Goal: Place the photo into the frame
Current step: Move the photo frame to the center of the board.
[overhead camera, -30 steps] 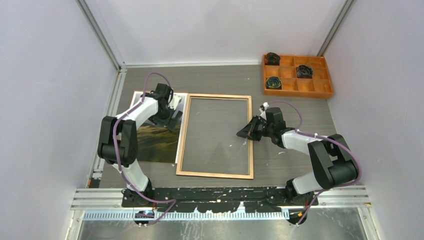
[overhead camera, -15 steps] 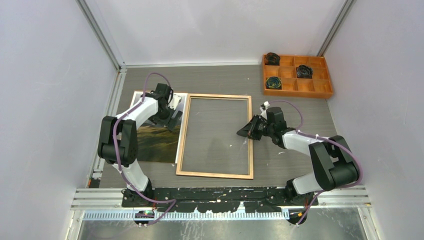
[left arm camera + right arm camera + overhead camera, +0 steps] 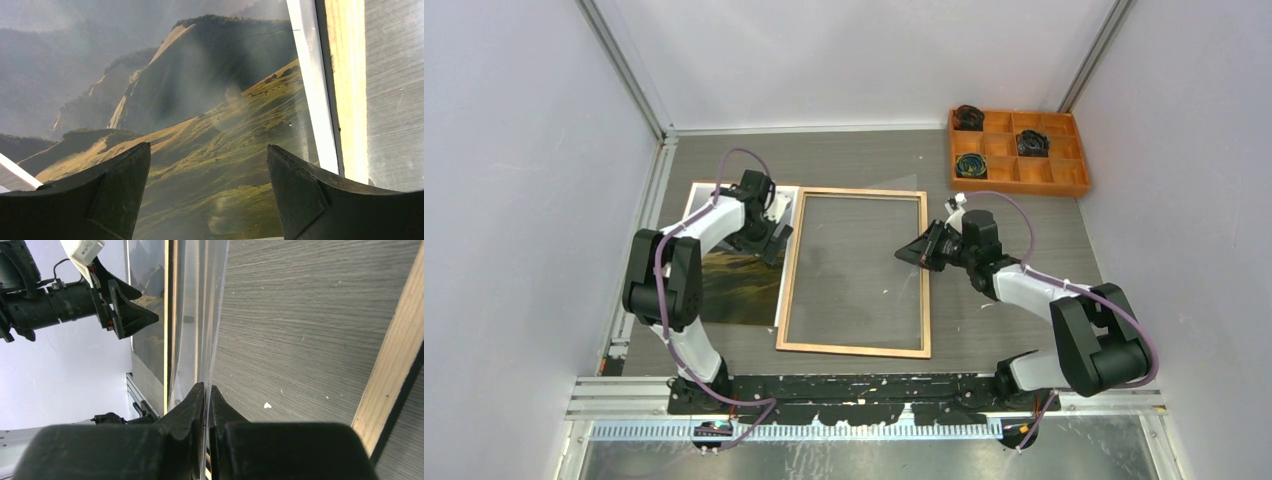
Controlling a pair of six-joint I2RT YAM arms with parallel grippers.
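Holding the pane (image 3: 197, 315) by its edge, your right gripper (image 3: 909, 254) has its fingers (image 3: 195, 405) pinched shut on it at the frame (image 3: 854, 349)'s right rail, likely tipping it up to open the back. The frame lies wood side up on the surface (image 3: 874, 160). The photo (image 3: 734, 290) lies flat against the frame's left rail. Your left gripper (image 3: 772, 243) hangs over it, fingers (image 3: 117, 187) spread and empty, probably staged for pickup. Can't tell how high the pane is tipped or whether the photo's edge is tucked under the rail. The arm hides the photo's far end.

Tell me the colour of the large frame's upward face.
Light wood-coloured; the thin rectangular frame shows best from top external.
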